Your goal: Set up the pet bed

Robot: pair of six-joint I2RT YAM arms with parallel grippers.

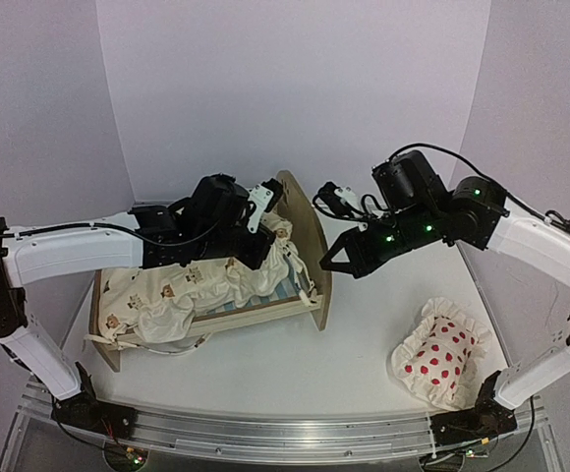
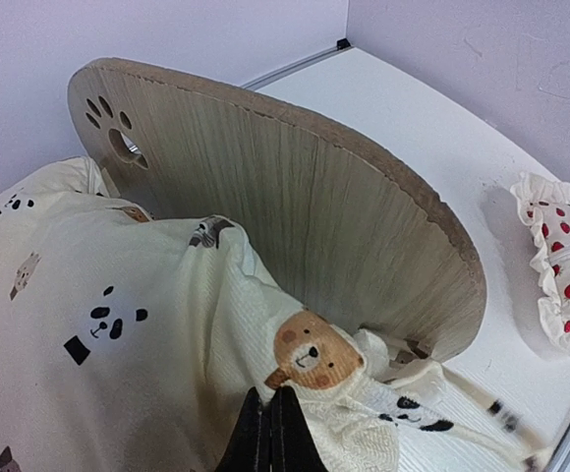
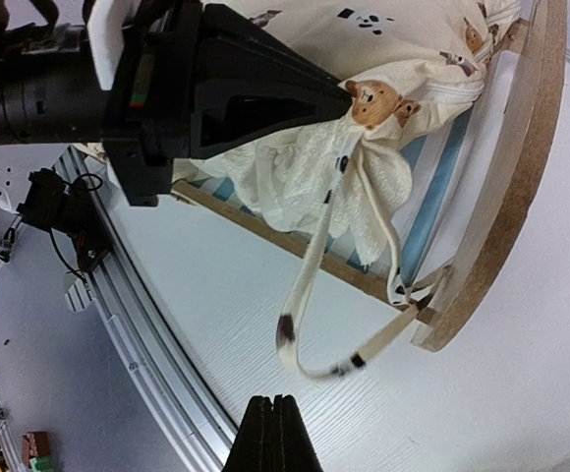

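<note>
The pet bed (image 1: 311, 228) stands left of centre, plywood with a paw-print cutout in its end board (image 2: 118, 128) and a blue-and-white striped base (image 3: 432, 192). A cream animal-print cushion (image 1: 167, 295) lies crumpled over it. My left gripper (image 1: 268, 258) is shut on the cushion's corner (image 2: 310, 359) by a bear print, just inside the right end board; it also shows in the right wrist view (image 3: 246, 88). The cushion's ties (image 3: 314, 275) dangle over the side rail. My right gripper (image 1: 326, 264) is shut and empty, hovering over the table (image 3: 273, 438) just right of that end board.
A white pillow with red dots (image 1: 442, 354) lies on the table at the front right; it also shows in the left wrist view (image 2: 560, 265). Purple walls close in the back and sides. A metal rail (image 1: 265, 438) runs along the near edge.
</note>
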